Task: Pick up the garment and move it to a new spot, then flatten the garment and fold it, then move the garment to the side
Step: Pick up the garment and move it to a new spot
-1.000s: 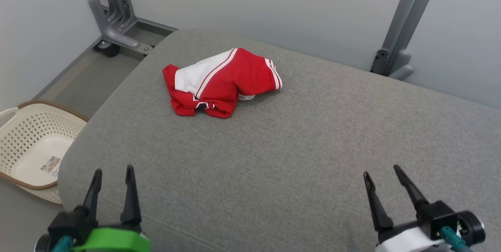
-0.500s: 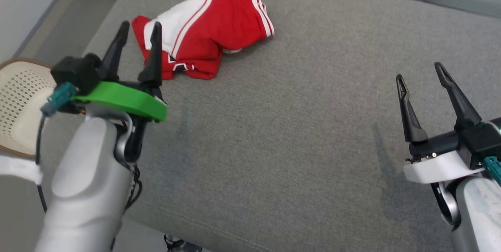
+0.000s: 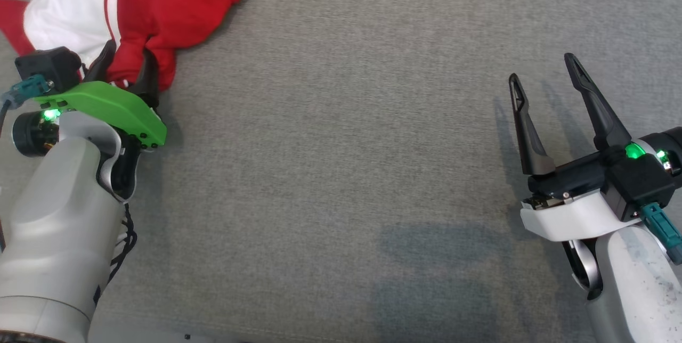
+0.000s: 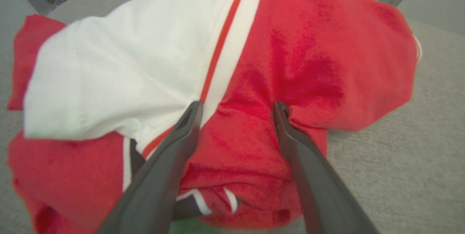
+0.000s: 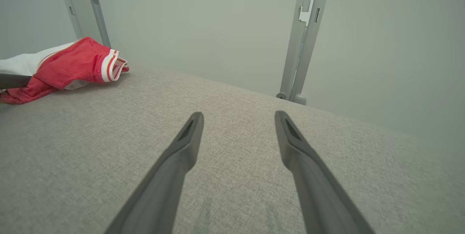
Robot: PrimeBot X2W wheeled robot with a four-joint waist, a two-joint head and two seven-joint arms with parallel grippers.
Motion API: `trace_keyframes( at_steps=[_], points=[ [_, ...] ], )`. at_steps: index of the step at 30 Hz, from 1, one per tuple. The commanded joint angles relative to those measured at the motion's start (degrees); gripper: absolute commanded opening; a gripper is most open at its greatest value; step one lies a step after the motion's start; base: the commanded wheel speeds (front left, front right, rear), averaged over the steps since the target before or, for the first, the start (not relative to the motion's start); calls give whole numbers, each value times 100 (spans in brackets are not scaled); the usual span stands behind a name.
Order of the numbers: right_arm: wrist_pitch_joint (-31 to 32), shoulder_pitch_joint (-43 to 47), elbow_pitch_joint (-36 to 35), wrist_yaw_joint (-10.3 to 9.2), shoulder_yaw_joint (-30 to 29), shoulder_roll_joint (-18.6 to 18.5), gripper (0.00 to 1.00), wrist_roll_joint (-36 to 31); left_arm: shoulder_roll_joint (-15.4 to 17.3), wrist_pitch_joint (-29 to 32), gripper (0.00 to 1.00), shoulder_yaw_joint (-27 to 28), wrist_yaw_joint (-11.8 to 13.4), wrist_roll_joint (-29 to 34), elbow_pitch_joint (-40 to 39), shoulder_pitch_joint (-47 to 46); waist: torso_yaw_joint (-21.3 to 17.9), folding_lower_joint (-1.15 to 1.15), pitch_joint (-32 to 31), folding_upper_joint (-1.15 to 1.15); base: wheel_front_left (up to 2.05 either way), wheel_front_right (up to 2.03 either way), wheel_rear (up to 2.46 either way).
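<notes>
Red-and-white garment (image 3: pixel 160 7), bunched at the grey cushion (image 3: pixel 346 172)'s far left, looks light, soft, limp; I'd pinch the thick red fold that my wide-spread left gripper (image 3: pixel 128 52) straddles. Its long axis runs across the cushion, striped cuff pointing right. My right gripper (image 3: pixel 541 67) hangs wide, empty, over the cushion's right

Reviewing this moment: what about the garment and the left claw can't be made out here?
1. Garment outline: head view, cut off by the top and left edges.
2. Left claw fingertips: head view, sunk among red folds; whether they reach the grey cushion is hidden.
3. Dark print: left wrist view, blurred, partly covered by a finger.
</notes>
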Motion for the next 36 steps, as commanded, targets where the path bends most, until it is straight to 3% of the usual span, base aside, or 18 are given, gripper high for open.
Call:
trace_keyframes(
  at_steps=[1,2,7,14,18,22,26,27,30,33,36],
  points=[
    [-16,-31,-36,-8,35,29,100,15,20,133,45,-102,-14,-105,79,-57,-619,-2,247,64,0,0,0],
    [-16,-3,-30,-8,42,59,100,23,13,197,0,-131,-18,-276,119,-29,-644,-2,201,64,0,0,0],
    [-16,195,34,-8,-18,200,100,66,165,174,0,-503,-27,-517,3,104,-719,-2,-86,64,0,0,0],
    [-16,564,157,-8,-163,452,100,171,535,-178,0,-1336,-14,-315,-1348,259,-782,-2,-743,64,0,0,0],
    [-16,726,192,-8,-291,553,100,245,498,-203,0,-1570,-15,-243,-1971,395,-862,-2,-1129,64,0,0,0],
    [-16,933,218,-8,-376,665,100,333,250,-99,0,-1907,-2,-214,-2913,615,-1050,-2,-1617,64,0,0,0],
    [-16,1068,208,-8,-441,686,100,376,-70,327,0,-2221,230,-290,-3960,862,-1322,-2,-1918,64,0,0,0],
    [-16,1123,205,-8,-467,699,100,385,-205,552,0,-2358,440,-309,-4431,990,-1469,-2,-1997,64,0,0,0],
    [-16,1158,182,-8,-481,711,100,420,-303,815,0,-2539,721,-270,-4962,1128,-1688,-2,-2025,64,0,0,0],
    [-15,1227,189,-8,-508,713,100,533,-365,889,0,-2646,868,-357,-5058,1349,-1886,-2,-1966,64,0,0,0],
    [-16,1279,226,-8,-526,716,100,641,-305,862,0,-2744,954,-297,-4582,1561,-2009,-2,-1923,64,0,0,0]
  ],
)
